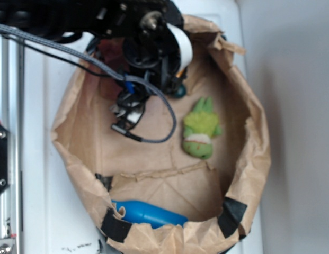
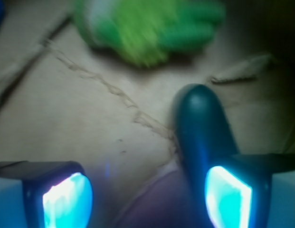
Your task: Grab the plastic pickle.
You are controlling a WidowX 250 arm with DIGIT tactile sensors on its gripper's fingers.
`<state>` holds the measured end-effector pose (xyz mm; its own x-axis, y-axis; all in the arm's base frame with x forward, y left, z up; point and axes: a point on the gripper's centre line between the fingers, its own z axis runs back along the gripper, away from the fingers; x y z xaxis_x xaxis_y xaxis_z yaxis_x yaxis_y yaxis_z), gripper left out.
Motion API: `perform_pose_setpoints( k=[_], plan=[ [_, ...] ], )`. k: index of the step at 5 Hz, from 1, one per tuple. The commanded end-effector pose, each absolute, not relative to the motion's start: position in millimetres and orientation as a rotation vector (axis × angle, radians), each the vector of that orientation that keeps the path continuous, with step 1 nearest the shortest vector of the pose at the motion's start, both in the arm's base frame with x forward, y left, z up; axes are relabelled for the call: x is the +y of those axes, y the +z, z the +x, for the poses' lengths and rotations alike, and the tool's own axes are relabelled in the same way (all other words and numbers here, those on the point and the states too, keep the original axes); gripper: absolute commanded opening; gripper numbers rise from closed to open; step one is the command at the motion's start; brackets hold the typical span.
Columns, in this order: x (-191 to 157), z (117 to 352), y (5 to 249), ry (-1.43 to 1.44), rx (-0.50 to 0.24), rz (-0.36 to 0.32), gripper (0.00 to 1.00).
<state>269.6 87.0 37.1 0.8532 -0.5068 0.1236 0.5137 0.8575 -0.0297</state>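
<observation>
The plastic pickle [image 2: 202, 128] is a dark green glossy oblong lying on the brown paper floor. In the wrist view its near end runs down along the inner side of my right finger [image 2: 228, 197]. My gripper [image 2: 147, 199] is open, its jaws wide apart, and most of the gap to the left finger [image 2: 66, 199] holds only paper. In the exterior view only a small dark bit of the pickle [image 1: 179, 91] shows, under the gripper [image 1: 169, 79] at the back of the paper bag [image 1: 249, 174].
A fuzzy lime-green plush toy [image 1: 201, 129] lies just beyond the pickle, blurred in the wrist view [image 2: 142, 28]. A bright blue plastic object [image 1: 148, 214] rests against the bag's front wall. The bag's crumpled walls rise all round, and a grey cable [image 1: 153, 135] loops over the floor.
</observation>
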Motion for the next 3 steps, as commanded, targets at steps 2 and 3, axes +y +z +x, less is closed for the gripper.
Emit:
perform_pose_setpoints(
  k=[2, 3],
  plan=[
    [83, 270, 48, -0.532, -0.146, -0.062, 0.0],
    [73, 265, 84, -0.528, -0.19, -0.148, 0.0]
  ],
)
